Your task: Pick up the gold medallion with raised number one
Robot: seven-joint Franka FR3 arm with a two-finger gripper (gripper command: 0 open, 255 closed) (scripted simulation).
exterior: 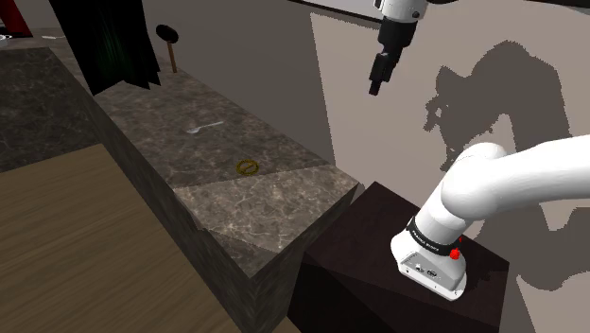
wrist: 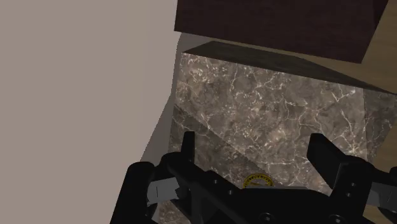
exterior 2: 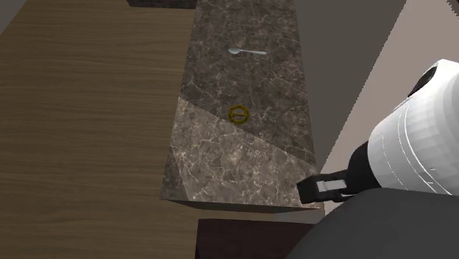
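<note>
The gold medallion (exterior: 248,166) lies flat on the marbled counter (exterior: 284,203) — a white spoon (exterior: 203,127) farther along it — while the black gripper (exterior: 376,90) hangs well above, pointing down.

Pale spoon (exterior: 203,127) on the marbled counter (exterior: 274,203), black-headed mallet (exterior: 168,36) near its far end

1. The medallion (exterior 2: 238,114) is showing as a small round gold piece with a bright rim and a darker centre. The relief on its face is too small to read.
2. It is lying flat and free on the dark veined stone counter (exterior 2: 221,158).
3. In the second exterior view it is sitting at 1 o'clock just off the picture's centre, in the counter's shaded part, just beside the lit patch's edge.
4. In the shoulder view the medallion (exterior: 248,166) is resting at 9 o'clock from the picture's centre, about midway across the counter's width.
</note>
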